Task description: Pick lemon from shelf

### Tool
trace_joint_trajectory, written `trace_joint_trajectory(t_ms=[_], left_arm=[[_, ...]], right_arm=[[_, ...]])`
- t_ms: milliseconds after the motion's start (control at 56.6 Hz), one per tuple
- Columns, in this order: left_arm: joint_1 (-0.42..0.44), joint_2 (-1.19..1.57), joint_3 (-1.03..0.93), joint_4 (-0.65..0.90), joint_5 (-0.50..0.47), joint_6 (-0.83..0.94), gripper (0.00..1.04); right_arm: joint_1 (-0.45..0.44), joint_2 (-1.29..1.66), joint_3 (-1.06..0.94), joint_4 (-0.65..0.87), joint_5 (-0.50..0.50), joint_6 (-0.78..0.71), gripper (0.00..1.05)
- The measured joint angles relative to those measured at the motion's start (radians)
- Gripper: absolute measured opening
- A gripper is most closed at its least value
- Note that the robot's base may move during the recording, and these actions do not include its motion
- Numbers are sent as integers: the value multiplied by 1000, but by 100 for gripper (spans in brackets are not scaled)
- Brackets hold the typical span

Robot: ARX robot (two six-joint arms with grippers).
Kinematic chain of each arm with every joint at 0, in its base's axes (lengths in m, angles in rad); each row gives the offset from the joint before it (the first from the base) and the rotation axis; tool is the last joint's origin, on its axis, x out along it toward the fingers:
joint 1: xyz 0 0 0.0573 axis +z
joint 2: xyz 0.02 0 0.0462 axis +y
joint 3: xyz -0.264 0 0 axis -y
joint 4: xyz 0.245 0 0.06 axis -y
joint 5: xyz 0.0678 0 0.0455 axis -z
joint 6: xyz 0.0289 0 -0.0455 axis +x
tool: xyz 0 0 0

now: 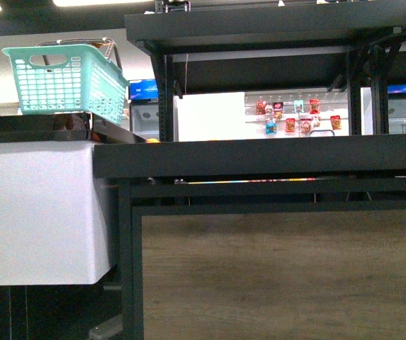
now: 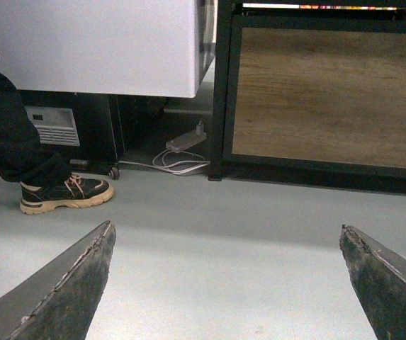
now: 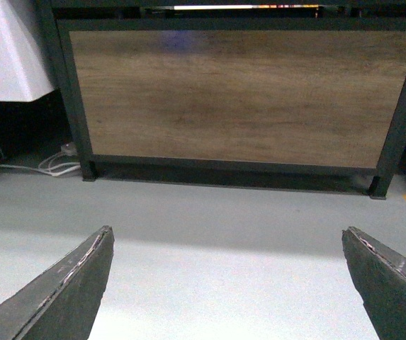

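The shelf (image 1: 259,157) fills the front view as a black metal rack with a deep front lip and a wood panel (image 1: 280,276) below it. The lemon is out of view; only a small orange speck (image 1: 151,140) peeks over the shelf's left end. Neither arm shows in the front view. My left gripper (image 2: 227,227) hangs open over the grey floor, facing the shelf's wood panel (image 2: 330,92) and black corner post (image 2: 222,85). Also open and empty, my right gripper (image 3: 228,229) faces the same panel (image 3: 238,92) squarely from low down.
A teal basket (image 1: 68,78) stands on a white cabinet (image 1: 40,212) left of the shelf. A person's leg and shoe (image 2: 64,195) are on the floor near the left arm, with a power strip and cables (image 2: 181,145) by the post. Packets hang on a white wall (image 1: 295,117) behind.
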Motion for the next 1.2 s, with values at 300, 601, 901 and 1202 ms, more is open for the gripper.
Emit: trace_joint_trajectory(t_ms=[300,601,901,1202], left_arm=[[0,0,0,0,0,0,97],[0,0,0,0,0,0,97],[0,0,0,0,0,0,97],[0,0,0,0,0,0,97]], right_arm=[[0,0,0,0,0,0,97],[0,0,0,0,0,0,97],[0,0,0,0,0,0,97],[0,0,0,0,0,0,97]])
